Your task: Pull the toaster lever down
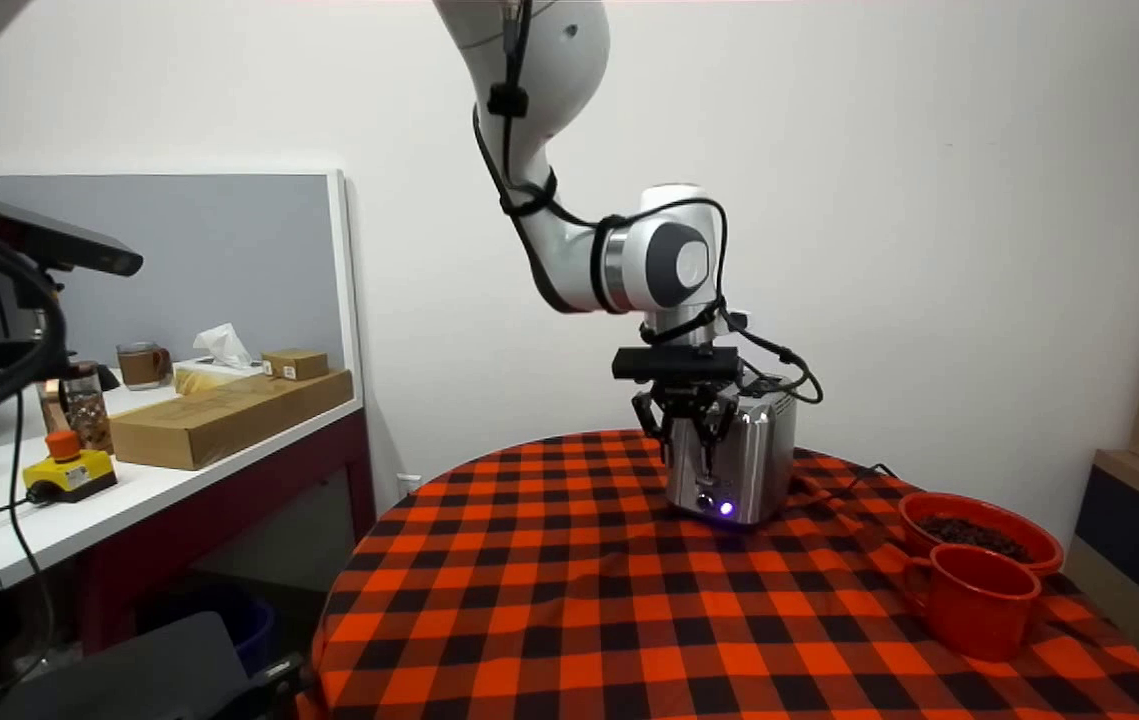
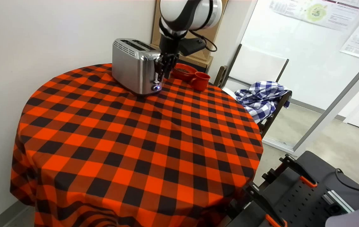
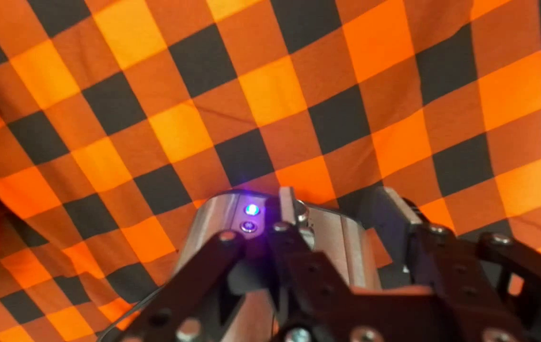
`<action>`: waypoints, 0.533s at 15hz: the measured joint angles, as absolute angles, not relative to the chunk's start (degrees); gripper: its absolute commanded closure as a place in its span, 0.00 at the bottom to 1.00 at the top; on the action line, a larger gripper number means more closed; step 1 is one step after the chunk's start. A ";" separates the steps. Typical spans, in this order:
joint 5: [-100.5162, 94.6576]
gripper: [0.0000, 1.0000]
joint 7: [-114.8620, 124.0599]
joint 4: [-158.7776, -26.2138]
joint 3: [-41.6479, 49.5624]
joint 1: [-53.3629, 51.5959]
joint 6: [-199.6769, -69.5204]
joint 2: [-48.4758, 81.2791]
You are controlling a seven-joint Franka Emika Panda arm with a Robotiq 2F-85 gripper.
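Observation:
The silver toaster [image 1: 774,455] stands upright on the checked tablecloth, and it also shows in an exterior view [image 2: 127,64] with two top slots. A blue light [image 3: 251,209] glows low on its front end. My gripper [image 3: 344,204] is open and empty, pointing down at that end, and shows in both exterior views [image 1: 689,465] [image 2: 163,75]. In the wrist view, small chrome parts [image 3: 307,236] on the toaster's front sit just beside the left finger, partly hidden by it. One may be the lever; I cannot tell which, nor whether the finger touches it.
A red mug [image 1: 984,605] and a red bowl [image 1: 1039,540] with dark contents stand on the round table beside the toaster. The toaster's black cord [image 1: 844,490] runs over the tablecloth [image 2: 129,135]. A white wall [image 1: 929,250] is close behind the toaster.

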State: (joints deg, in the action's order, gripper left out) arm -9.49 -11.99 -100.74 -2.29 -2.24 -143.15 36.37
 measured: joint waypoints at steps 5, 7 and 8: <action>-5.77 0.00 -18.87 -105.48 -3.55 2.84 -128.57 24.01; -4.38 0.00 -21.92 -110.09 -3.36 4.94 -125.35 18.65; -3.53 0.00 -23.73 -112.80 -3.21 5.91 -124.25 15.89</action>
